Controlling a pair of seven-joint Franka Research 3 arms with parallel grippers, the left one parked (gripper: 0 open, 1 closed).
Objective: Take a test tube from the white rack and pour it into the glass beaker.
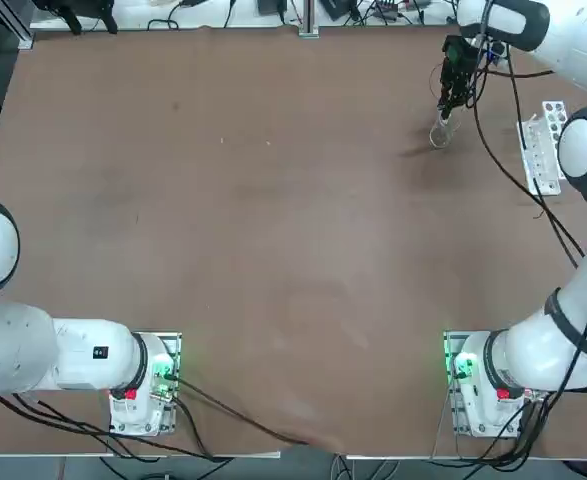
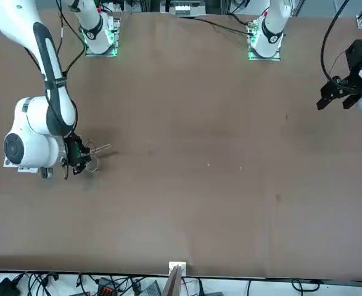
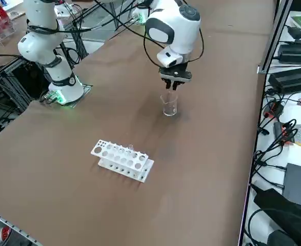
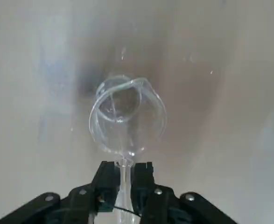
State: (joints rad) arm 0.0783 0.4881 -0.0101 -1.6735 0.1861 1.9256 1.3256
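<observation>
From my wrist camera I see the right arm's black two-finger jaws (image 4: 124, 179) clenched on the thin, clear, pale test tube (image 4: 125, 173), which runs out from between them with its long axis pointing straight ahead toward the small clear glass beaker (image 4: 127, 114). The tube's open end sits just at the beaker's near rim, perhaps just over it; I cannot tell whether glass touches glass. The beaker stands upright on the brown table (image 3: 206, 154), directly under and slightly ahead of the jaws, as the side camera shows with the gripper hanging right above the cup (image 3: 169, 104). I judge the pour is either about to start or under way, and the move ahead turns on keeping the tube's mouth inside that round rim while the wrist tips it. No liquid is visible to me. Nearer the side camera than the jaws lies the long white rack (image 3: 122, 159) with its rows of round holes, out of the way.
</observation>
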